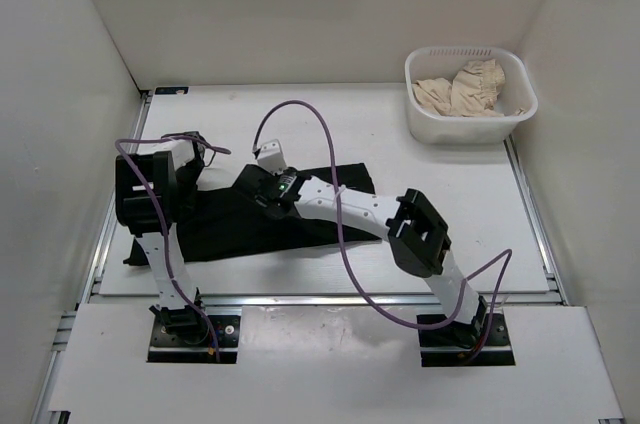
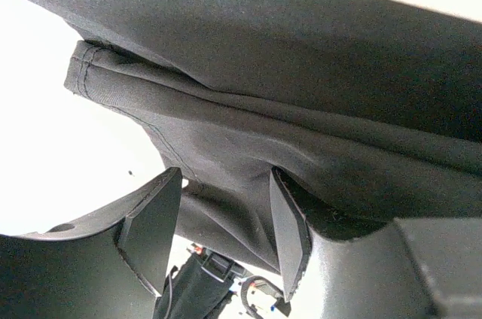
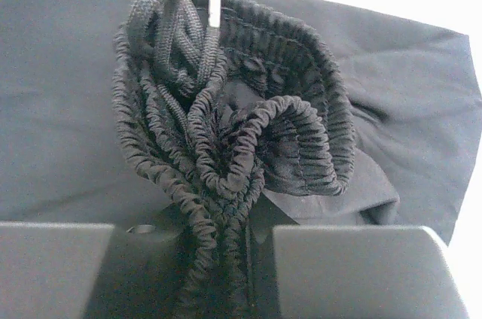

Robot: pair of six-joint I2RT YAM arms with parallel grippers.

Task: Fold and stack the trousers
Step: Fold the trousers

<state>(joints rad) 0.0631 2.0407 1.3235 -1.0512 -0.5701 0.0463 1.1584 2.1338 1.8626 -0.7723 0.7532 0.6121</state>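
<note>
The black trousers lie stretched out, mostly flat, on the white table, left of centre. My right gripper is shut on their gathered elastic waistband and drawstring; seen from above, it sits over the middle of the cloth. My left gripper is at the cloth's left end, jaws apart. A fold of the trousers hangs between its fingers, and a stitched hem shows above. From above, the left arm hides that end.
A white basket stands at the back right with a beige garment inside. Purple cables loop over the table. Metal rails edge the table, and white walls close it in.
</note>
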